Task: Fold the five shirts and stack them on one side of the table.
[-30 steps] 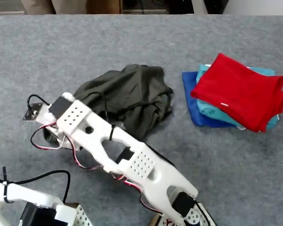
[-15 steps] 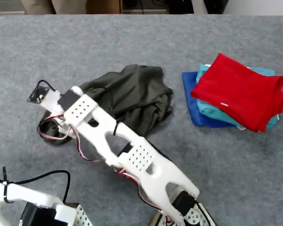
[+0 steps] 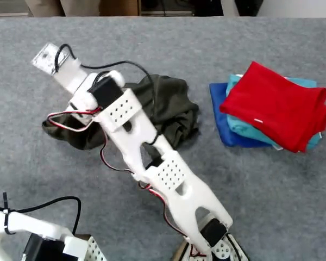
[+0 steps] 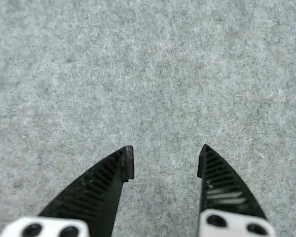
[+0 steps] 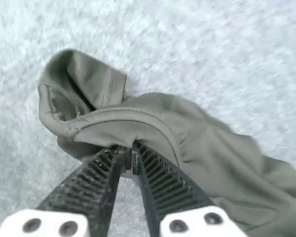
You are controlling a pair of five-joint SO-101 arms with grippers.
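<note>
A crumpled olive-green shirt (image 3: 171,109) lies mid-table, with one edge drawn out to the left. My right gripper (image 5: 132,149) is shut on a folded hem of this olive shirt (image 5: 202,148), and the cloth hangs from the fingertips above the grey table. In the high view the long white right arm (image 3: 152,157) stretches from the near edge across the shirt. At the right sits a stack of folded shirts, red (image 3: 274,106) on top of teal (image 3: 244,130) and blue (image 3: 220,109). My left gripper (image 4: 165,160) is open over bare grey felt.
The grey felt table (image 3: 271,190) has free room at the near right and along the far side. Part of the left arm (image 3: 38,234) with its black cable sits at the near left corner. Red and white wires loop beside the right arm.
My right arm has swung from the near left toward the far left, lifting and pulling the olive shirt's edge with it. The shirt is stretched out leftward. The stack has not moved.
</note>
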